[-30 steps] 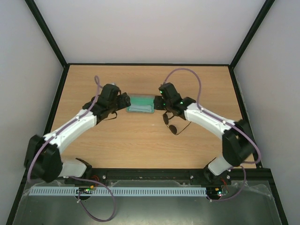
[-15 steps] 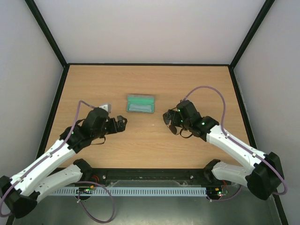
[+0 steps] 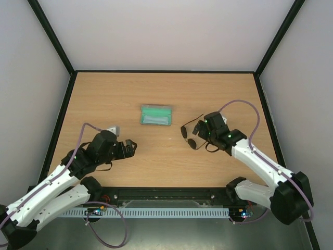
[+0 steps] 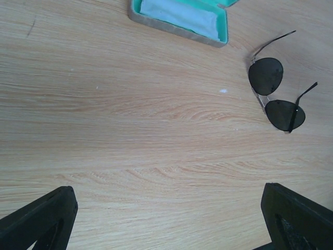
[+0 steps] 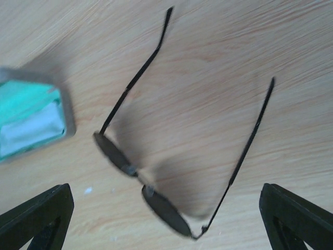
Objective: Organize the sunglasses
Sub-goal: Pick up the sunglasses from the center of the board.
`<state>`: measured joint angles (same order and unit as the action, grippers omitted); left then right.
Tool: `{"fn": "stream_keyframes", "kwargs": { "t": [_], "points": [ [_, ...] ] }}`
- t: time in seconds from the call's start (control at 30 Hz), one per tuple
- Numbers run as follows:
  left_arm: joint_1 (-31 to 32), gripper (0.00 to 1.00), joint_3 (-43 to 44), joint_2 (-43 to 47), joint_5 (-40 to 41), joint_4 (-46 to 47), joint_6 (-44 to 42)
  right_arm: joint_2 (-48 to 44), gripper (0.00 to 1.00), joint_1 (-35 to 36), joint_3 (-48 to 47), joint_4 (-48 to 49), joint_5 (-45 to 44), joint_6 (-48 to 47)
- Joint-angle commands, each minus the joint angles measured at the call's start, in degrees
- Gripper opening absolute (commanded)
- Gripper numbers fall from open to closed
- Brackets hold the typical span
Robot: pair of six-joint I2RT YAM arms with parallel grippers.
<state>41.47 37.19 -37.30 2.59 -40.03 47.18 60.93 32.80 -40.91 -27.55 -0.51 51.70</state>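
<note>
The sunglasses (image 3: 189,137) lie on the wooden table with both temple arms unfolded, to the right of the case. They also show in the right wrist view (image 5: 156,192) and the left wrist view (image 4: 273,94). My right gripper (image 3: 201,132) is open just above them, and its fingers (image 5: 291,219) stand wide on either side without touching. My left gripper (image 3: 130,147) is open and empty over bare table at the near left, well away from the sunglasses.
The grey case (image 3: 156,115) lies open at mid table, green lining up, with the light blue cloth (image 4: 179,14) inside. It also shows in the right wrist view (image 5: 31,122). Black frame posts and white walls ring the table.
Both arms have pulled back from the ends of the case toward the near edge. The right gripper now hovers at the sunglasses, which have not shifted. The case has stayed open.
</note>
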Motion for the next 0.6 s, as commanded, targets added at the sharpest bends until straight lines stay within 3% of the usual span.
{"fn": "stream_keyframes", "kwargs": {
  "t": [0.0, 0.23, 0.57],
  "points": [
    [0.01, 1.0, 3.5, -4.42, -0.68, 0.03, 0.35, 4.64, 0.99, -7.38, -5.62, -1.2, 4.44, -1.41],
    [-1.13, 1.0, 9.95, -15.61, -3.81, 2.51, -0.48, 14.47, 0.99, -10.29, -14.57, -7.88, 4.91, -4.0],
    [-2.86, 1.0, 15.59, -23.51, -8.63, 0.46, 1.29, 18.68, 0.99, -10.25, -14.96, -11.4, 7.5, -2.61]
  ]
}}
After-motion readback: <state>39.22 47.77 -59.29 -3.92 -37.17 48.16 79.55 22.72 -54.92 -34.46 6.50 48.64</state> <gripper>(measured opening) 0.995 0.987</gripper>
